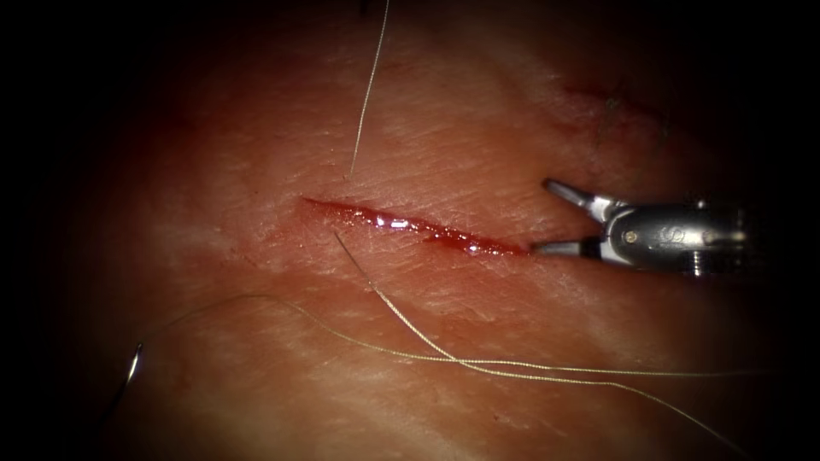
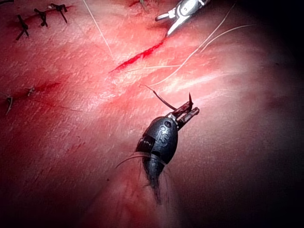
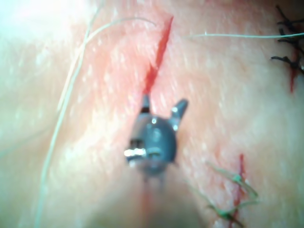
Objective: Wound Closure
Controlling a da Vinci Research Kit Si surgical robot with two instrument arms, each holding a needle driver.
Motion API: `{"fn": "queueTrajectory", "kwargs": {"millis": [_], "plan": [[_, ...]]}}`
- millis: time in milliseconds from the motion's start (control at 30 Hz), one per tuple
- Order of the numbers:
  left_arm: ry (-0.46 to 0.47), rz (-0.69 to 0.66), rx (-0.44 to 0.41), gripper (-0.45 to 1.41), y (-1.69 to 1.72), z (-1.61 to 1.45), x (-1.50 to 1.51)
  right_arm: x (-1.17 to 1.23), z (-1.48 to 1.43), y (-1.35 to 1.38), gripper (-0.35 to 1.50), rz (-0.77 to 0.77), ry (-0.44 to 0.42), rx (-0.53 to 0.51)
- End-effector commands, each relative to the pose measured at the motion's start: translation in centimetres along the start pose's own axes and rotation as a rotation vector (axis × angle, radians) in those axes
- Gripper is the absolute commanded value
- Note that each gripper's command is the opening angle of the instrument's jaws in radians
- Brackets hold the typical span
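No readable text, label or number is showing anywhere except an engraved mark like an S or a 3 on the left tool housing; faint engraved marks are sitting on the right tool (image 1: 571,220) housing, too small to make out.

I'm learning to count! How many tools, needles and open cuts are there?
Tools: 2 (left tool grips the needle near one end, out of the tissue; right tool jaws open, empty)
Needle: 1
Open cut: 1
Total: 4

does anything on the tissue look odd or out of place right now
Nothing stands out. The left hand holds the needle clear of the tissue; the right hand is open, empty, at the cut's right end. Thread lies loose.
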Motion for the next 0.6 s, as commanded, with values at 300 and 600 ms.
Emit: {"fn": "queueTrajectory", "kwargs": {"millis": [300, 600], "plan": [[0.009, -0.014, -0.026, -0.45, 0.14, 0.08, 0.17, 0.15, 0.98, -0.32, 1.11, -0.057, 0.069, 0.029], [0.018, -0.016, -0.051, -0.45, 0.26, 0.04, 0.30, 0.17, 1.41, -0.52, 1.11, -0.094, 0.077, 0.049]]}}
